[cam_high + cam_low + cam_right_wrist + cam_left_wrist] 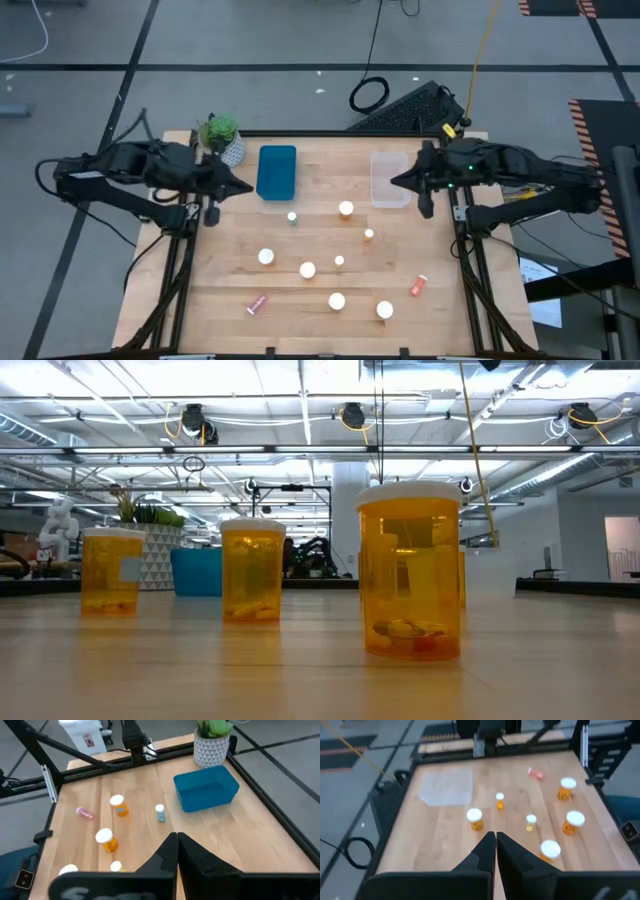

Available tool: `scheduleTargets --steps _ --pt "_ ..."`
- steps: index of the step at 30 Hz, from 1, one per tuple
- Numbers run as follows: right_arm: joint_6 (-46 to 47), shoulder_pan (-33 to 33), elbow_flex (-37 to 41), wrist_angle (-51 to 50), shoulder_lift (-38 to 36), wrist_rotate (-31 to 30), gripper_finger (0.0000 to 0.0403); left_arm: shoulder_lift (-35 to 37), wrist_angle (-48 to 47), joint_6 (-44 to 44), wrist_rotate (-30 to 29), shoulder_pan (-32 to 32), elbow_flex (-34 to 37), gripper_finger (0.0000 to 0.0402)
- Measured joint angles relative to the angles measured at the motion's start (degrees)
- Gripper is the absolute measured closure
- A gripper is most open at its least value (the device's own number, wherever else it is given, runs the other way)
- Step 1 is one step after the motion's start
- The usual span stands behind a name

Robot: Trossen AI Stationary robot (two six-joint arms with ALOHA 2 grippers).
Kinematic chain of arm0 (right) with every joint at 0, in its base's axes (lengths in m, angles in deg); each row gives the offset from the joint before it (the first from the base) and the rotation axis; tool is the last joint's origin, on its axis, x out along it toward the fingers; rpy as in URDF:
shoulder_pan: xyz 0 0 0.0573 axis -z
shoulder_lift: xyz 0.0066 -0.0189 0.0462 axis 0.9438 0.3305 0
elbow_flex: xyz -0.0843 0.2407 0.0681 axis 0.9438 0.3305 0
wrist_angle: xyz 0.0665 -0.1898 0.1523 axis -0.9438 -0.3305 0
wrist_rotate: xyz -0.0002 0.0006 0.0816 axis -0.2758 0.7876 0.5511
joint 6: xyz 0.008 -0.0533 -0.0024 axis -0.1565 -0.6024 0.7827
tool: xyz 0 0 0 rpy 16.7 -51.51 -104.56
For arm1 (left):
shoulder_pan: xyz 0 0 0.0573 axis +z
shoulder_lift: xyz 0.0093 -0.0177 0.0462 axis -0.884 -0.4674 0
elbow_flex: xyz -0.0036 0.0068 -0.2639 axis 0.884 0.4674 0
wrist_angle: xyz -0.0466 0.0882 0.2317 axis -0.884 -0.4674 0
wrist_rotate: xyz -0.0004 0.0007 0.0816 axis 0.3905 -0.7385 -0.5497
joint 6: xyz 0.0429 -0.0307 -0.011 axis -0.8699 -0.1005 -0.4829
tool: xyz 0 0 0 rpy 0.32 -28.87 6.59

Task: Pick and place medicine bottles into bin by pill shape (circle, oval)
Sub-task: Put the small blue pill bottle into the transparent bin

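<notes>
A potted plant (220, 137) stands at the wooden table's (230, 270) far left corner; a black slab (405, 108) lies on the floor beyond.

My bench (320, 310) is pale, smooth wood with a matt grain. The medicine bottles (410, 575) before me are glossy translucent amber plastic with matt white caps (408, 490). The blue bin (206, 788) looks like smooth plastic.

We see an evenly, brightly lit bench (330, 300) from above, with only short, faint shadows beside the bottles. At bench height, rows of ceiling lights (300, 430) glare in the upper part of the frame; the nearest amber bottle (410, 570) glows translucent, and the wood in the lower foreground goes soft. Both wrist pictures look blurred, the left one more so, with a washed, pale clear bin (447, 787).
</notes>
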Motion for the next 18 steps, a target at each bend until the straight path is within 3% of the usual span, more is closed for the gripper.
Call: scheduleTargets --steps 4,10,18 --pt "0.92 -1.30 2.04 3.03 1.55 -0.09 0.0403 -1.84 -0.13 1.99 0.64 -0.04 3.66 0.0382" --pt "1.73 -6.30 11.46 13.67 1.62 -0.69 0.0403 -3.68 0.66 7.99 1.43 -1.92 11.03 0.0375" --pt "6.14 -10.41 25.28 28.67 1.59 -4.47 0.0403 -9.42 1.29 14.07 -0.54 -2.09 16.18 0.0289"
